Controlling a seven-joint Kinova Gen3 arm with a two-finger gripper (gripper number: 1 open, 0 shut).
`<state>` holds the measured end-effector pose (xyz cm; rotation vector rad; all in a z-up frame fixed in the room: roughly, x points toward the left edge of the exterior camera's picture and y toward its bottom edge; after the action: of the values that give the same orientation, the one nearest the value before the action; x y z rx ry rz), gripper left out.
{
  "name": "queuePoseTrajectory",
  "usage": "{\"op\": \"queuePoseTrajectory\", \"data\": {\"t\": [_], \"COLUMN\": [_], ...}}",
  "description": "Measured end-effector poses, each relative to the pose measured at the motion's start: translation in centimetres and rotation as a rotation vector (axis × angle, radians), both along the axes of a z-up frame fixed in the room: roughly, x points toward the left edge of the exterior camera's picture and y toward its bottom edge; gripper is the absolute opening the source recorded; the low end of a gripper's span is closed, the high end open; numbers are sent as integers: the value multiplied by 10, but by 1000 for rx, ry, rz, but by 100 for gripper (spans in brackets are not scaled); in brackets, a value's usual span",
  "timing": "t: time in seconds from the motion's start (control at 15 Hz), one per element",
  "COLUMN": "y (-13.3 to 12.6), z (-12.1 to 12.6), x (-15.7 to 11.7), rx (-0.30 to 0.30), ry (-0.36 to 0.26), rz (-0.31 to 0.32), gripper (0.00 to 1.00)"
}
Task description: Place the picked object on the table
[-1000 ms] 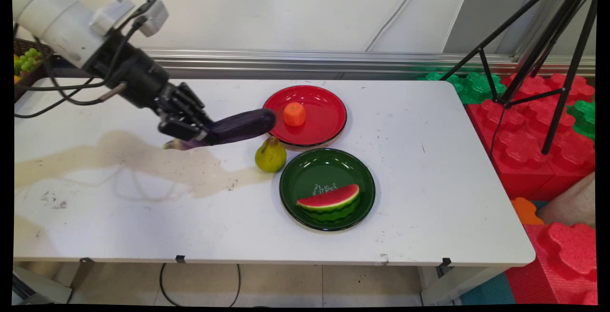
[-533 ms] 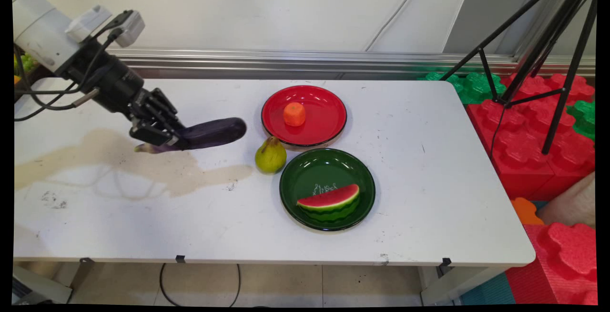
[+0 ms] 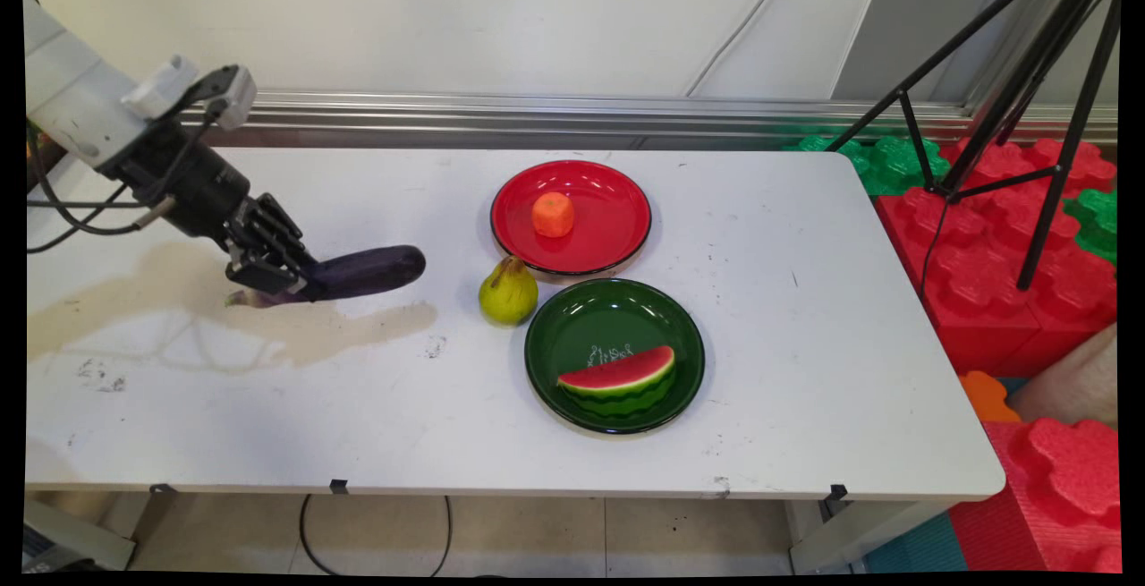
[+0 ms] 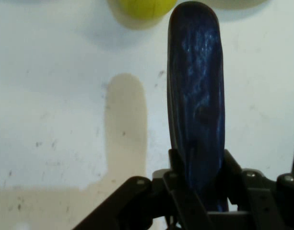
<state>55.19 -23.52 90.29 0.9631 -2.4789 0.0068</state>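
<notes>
Purple eggplant (image 3: 362, 271) sits pinched near its stem end between my gripper (image 3: 284, 280) jaws, long body sticking out rightward, clear above the white table (image 3: 805, 318) at its left side, so it hangs cantilevered. I've got the arm reaching in low from upper left, well apart from the pear (image 3: 507, 293), red plate (image 3: 617, 201) and green plate (image 3: 581, 318) on the right.

The main view looks down from above the near edge of the table (image 3: 805, 318) toward the rear wall. The hand view looks along the gripper (image 4: 197, 165), close over the tabletop. Both apparently share the eggplant (image 3: 362, 269) and the pear (image 3: 507, 292).
</notes>
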Motion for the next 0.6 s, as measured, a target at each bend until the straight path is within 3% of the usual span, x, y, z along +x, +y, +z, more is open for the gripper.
{"op": "queuePoseTrajectory", "data": {"t": [0.6], "y": [-11], "z": [-56], "x": [2], "rx": [56], "ry": [-31], "rz": [144], "gripper": [0]}}
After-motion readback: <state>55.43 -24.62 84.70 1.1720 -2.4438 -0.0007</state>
